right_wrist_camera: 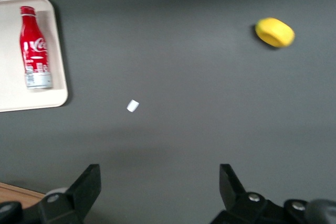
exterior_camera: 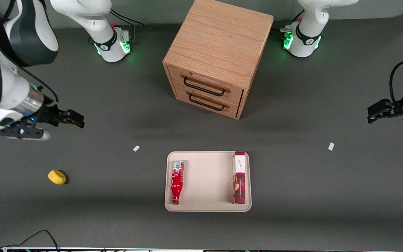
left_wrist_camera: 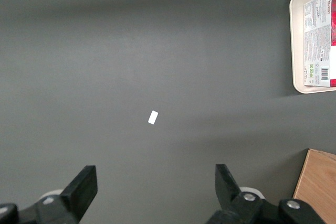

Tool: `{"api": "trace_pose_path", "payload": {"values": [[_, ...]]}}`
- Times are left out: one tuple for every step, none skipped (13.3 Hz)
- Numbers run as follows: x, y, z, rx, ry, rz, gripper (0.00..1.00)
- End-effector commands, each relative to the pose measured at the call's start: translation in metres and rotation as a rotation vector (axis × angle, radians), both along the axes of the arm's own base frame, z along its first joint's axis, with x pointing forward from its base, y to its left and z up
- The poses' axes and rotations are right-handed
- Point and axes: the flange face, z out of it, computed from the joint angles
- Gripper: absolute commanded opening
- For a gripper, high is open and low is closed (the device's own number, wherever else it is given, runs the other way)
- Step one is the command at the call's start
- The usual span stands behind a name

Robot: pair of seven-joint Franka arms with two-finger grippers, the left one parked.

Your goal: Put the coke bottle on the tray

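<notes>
A: Start big. The bench [exterior_camera: 117, 217] carries a cabinet [exterior_camera: 219, 56]; nearer the camera than the cabinet sits the tray [exterior_camera: 206, 182].

B: And the bottle [exterior_camera: 177, 182]?

A: Lying flat in the tray along one short rim, with a box [exterior_camera: 239, 176] along the other rim. Placement looks done.

B: The tool [exterior_camera: 72, 119]?

A: Spread wide, holding nothing, above bare bench well off from the tray toward the working arm's end, near a yellow lump [exterior_camera: 57, 177].

B: Then simply retreat high and leave the tray alone.
</notes>
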Motion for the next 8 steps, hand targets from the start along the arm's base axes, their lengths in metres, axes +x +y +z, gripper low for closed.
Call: {"api": "trace_pose_path", "payload": {"values": [[-0.027,-0.02,0.012,0.021,0.0,-0.025,1.0],[-0.026,-0.022,0.015,0.021,-0.003,-0.03,1.0],[-0.026,-0.024,0.017,0.022,-0.007,-0.033,1.0],[-0.025,-0.024,0.017,0.022,-0.009,-0.034,1.0],[-0.024,-0.025,0.021,0.023,-0.016,-0.045,1.0],[-0.022,-0.025,0.024,0.024,-0.021,-0.051,1.0],[-0.02,-0.025,0.026,0.025,-0.025,-0.067,1.0],[-0.018,-0.024,0.03,0.025,-0.031,-0.077,1.0]]}}
